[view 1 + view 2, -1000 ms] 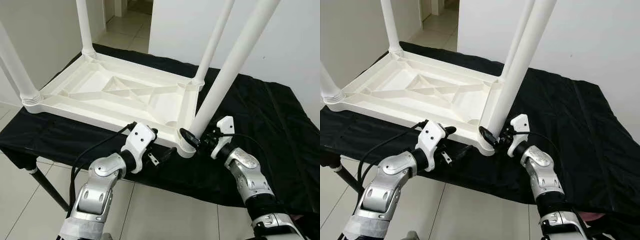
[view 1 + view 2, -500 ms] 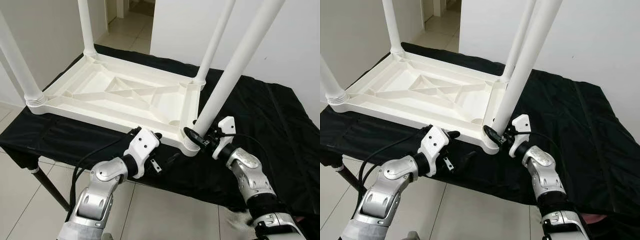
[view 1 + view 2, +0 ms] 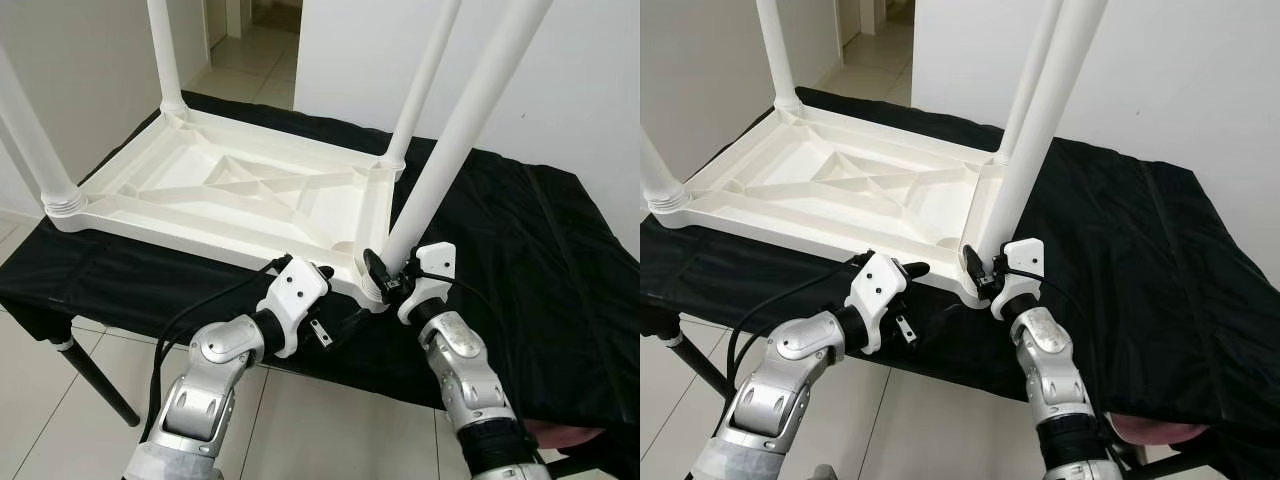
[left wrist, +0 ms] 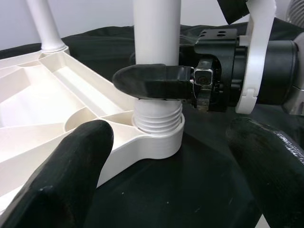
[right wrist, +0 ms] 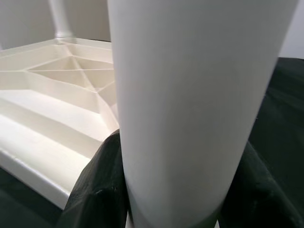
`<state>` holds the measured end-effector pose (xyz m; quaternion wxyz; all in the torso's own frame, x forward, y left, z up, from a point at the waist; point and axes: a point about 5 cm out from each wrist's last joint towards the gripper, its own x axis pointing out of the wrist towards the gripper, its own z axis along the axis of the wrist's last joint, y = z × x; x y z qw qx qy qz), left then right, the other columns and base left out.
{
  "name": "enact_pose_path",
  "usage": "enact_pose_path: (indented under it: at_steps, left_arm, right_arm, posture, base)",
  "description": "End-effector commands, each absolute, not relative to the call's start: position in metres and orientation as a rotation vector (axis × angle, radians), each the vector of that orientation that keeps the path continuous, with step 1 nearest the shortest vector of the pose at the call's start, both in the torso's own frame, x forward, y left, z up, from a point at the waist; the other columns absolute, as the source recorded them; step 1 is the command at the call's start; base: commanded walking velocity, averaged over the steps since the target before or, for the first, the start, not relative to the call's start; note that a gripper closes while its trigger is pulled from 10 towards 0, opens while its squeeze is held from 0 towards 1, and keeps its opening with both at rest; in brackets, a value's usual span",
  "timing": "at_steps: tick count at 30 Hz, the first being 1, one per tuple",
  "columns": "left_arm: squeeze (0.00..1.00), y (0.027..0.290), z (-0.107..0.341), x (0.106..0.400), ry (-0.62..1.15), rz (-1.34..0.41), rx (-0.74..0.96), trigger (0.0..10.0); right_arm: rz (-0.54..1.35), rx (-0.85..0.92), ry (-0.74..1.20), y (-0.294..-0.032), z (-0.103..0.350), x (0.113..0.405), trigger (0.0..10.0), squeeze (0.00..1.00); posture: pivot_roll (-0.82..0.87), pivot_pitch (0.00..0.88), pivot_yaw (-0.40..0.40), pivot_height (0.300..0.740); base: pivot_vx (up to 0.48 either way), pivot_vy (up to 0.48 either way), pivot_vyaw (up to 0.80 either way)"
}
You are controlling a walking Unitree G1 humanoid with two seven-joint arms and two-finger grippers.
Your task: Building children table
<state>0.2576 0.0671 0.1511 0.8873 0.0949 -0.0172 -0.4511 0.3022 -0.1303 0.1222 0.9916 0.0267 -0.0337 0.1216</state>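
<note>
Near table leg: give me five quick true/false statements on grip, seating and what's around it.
1. The right gripper is clamped around the near leg just above its threaded end. True.
2. The left gripper is shut on that leg as well. False: its fingers are spread open, on either side of the corner socket, touching nothing.
3. The tabletop lies upside down on a black cloth. True.
4. The near leg stands perfectly upright. False: it leans away from the tabletop's middle, and threads show above the socket.
5. Only two legs are in their sockets. False: legs stand at all four corners.
</note>
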Motion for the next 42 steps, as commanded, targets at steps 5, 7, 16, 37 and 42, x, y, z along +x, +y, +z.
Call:
enact_pose_path:
  at_steps: [5,7,16,37,42]
  left_arm:
    - [0.00,0.073,0.149,0.268,-0.038,-0.739,0.191,10.0]
    - [0.00,0.073,0.149,0.269,-0.037,-0.731,0.191,10.0]
    - [0.00,0.073,0.149,0.273,-0.035,-0.683,0.153,10.0]
    - [0.00,0.066,0.146,0.272,-0.014,-0.734,0.151,10.0]
    - [0.00,0.065,0.147,0.270,-0.005,-0.767,0.103,10.0]
  right_arm:
    - [-0.067,0.041,0.084,-0.142,0.098,0.294,10.0,0.00]
    - [-0.075,0.050,0.094,-0.139,0.098,0.294,10.0,0.00]
    - [0.055,0.093,0.003,-0.123,0.111,0.294,10.0,1.00]
    - [0.585,-0.031,-0.051,-0.156,0.123,0.316,10.0,0.00]
    - [0.659,-0.051,-0.052,-0.155,0.123,0.319,10.0,0.00]
  posture:
    - [-0.01,0.000,-0.082,0.740]
    - [-0.01,0.000,-0.082,0.740]
    - [0.00,0.000,-0.104,0.740]
    - [0.01,0.000,-0.108,0.740]
    - [0.01,0.000,-0.106,0.740]
  base:
    - [0.000,0.000,0.00]
    - [0.000,0.000,0.00]
    - [0.000,0.000,0.00]
    - [0.000,0.000,0.00]
    - [0.000,0.000,0.00]
